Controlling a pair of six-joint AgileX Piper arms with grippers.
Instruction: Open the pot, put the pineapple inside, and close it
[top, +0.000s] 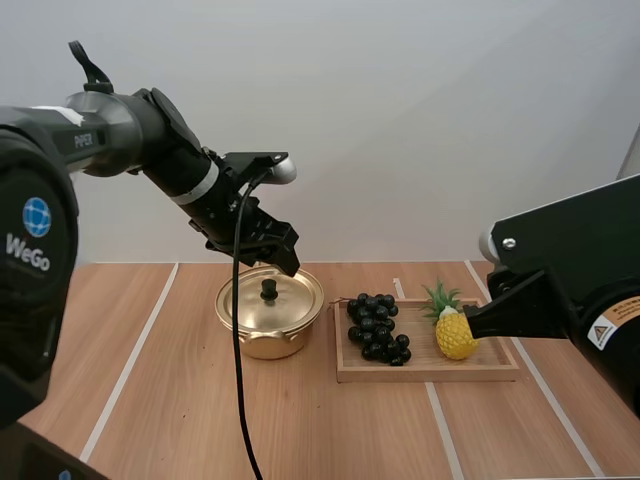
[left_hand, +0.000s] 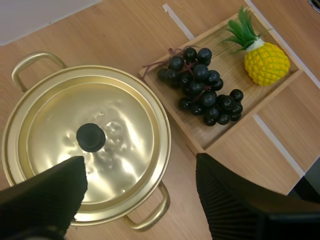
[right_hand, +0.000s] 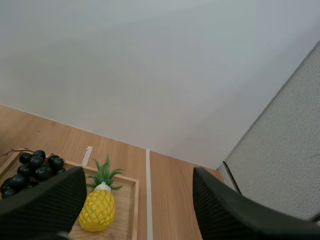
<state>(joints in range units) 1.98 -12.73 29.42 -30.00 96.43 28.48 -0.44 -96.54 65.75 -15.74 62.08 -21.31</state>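
Both spread, left hand (left_hand: 137, 172) above lidded pot (top: 268, 345), right hand (right_hand: 139, 180) held high, away from pineapple (right_hand: 98, 212) on tray (top: 430, 372)

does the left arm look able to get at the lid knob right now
Probably yes: the left claw hangs open above the lid, the knob is bare with nothing over it, and the grapes and pineapple lie off to the side on the tray.

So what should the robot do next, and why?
Probably lower the left gripper onto the black knob of the lid and close on it: its fingers stand open just above, the pot is shut, and the pineapple waits on the tray.
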